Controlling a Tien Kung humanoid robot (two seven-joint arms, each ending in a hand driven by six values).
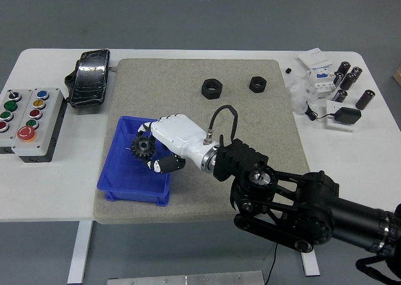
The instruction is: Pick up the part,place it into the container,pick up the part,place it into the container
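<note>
My right hand, white with black fingertips, is shut on a black gear and holds it over the middle of the blue container. The black right arm reaches across the mat from the lower right and covers the spot where a small black gear lay. Two black hex nuts lie at the far side of the grey mat. The left arm is out of view.
A button box and a black wrapped object sit at the left of the table. Black cylinders, white parts and a black adapter crowd the far right corner.
</note>
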